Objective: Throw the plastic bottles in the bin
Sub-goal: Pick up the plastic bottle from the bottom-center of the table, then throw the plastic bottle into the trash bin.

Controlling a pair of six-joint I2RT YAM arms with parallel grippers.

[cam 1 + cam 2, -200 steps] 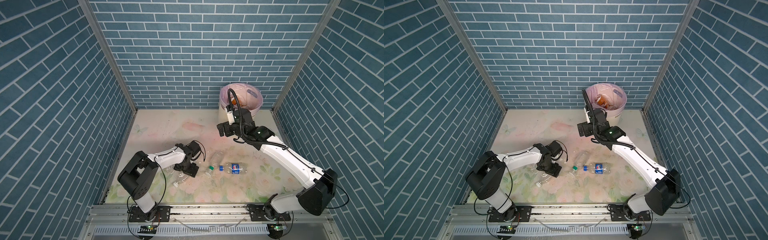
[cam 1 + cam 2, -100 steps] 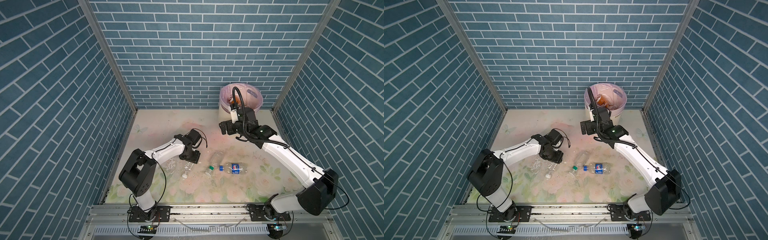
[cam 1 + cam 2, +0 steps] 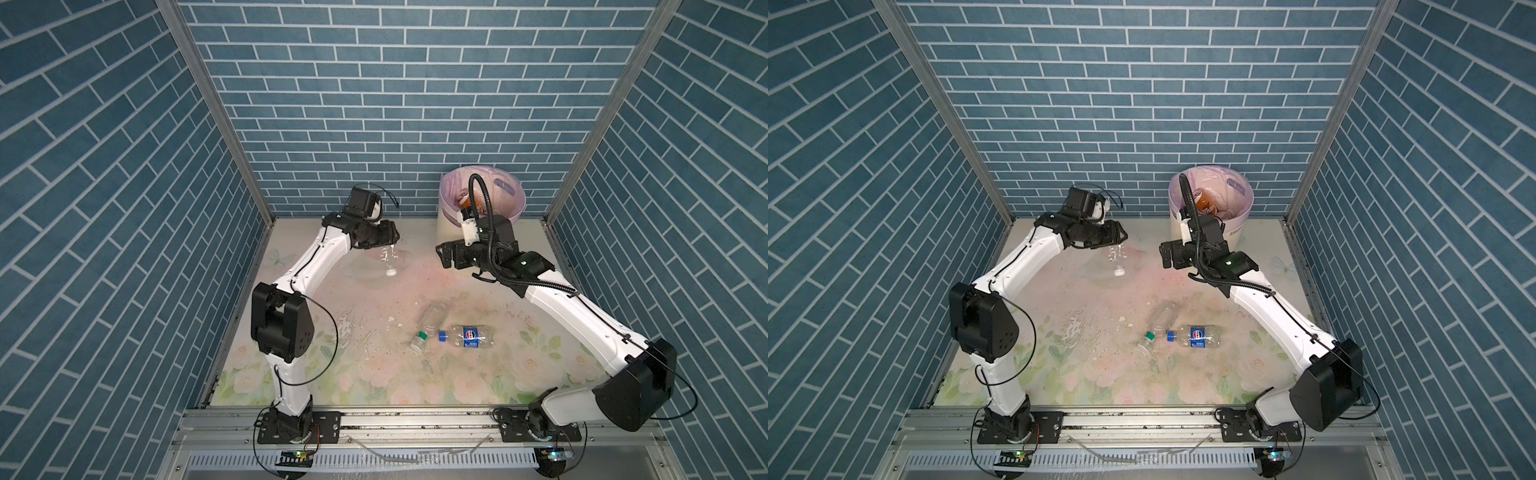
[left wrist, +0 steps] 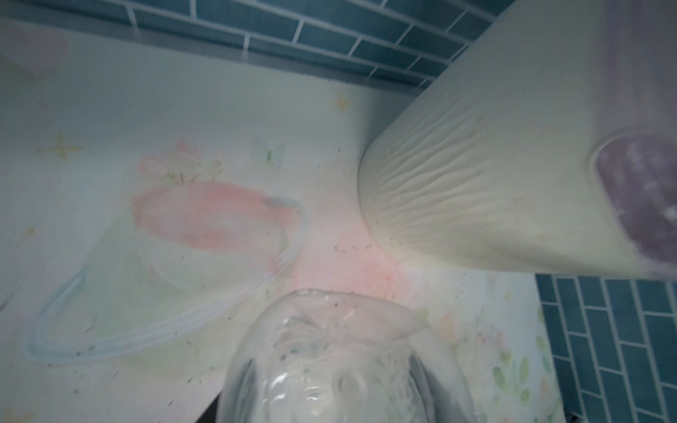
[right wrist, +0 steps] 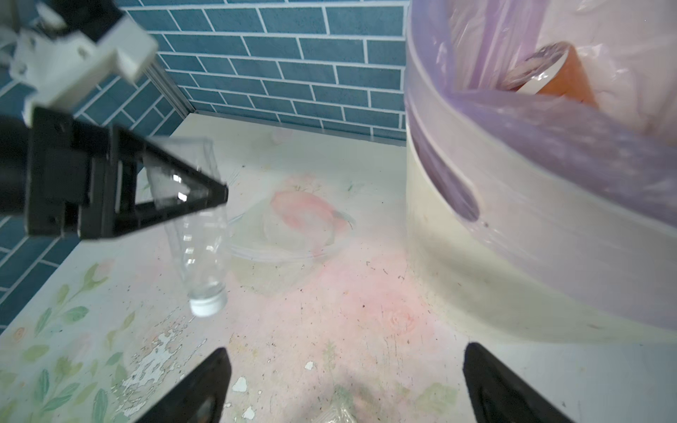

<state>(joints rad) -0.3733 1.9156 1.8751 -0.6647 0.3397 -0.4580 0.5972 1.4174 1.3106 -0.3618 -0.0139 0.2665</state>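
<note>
left gripper (image 3: pixel 1120 239): clamped on clear bottle (image 3: pixel 1116 259), cap down
carry: clear the bin (image 3: pixel 1239 230) rim before releasing
right gripper (image 5: pixel 344 370): jaws apart, apparently empty

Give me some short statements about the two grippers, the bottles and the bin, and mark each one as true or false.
1. The left gripper holds a clear bottle with its white cap hanging downward. True.
2. The right gripper is shut on a bottle. False: its jaws stand wide open and hold nothing.
3. Two bottles lie on the table: a green-capped bottle and a blue-capped bottle. True.
4. The bin is empty. False: a brown bottle shows inside it.
5. The clear bottle hangs above the bin's opening. False: it hangs above the table, apart from the bin.
</note>
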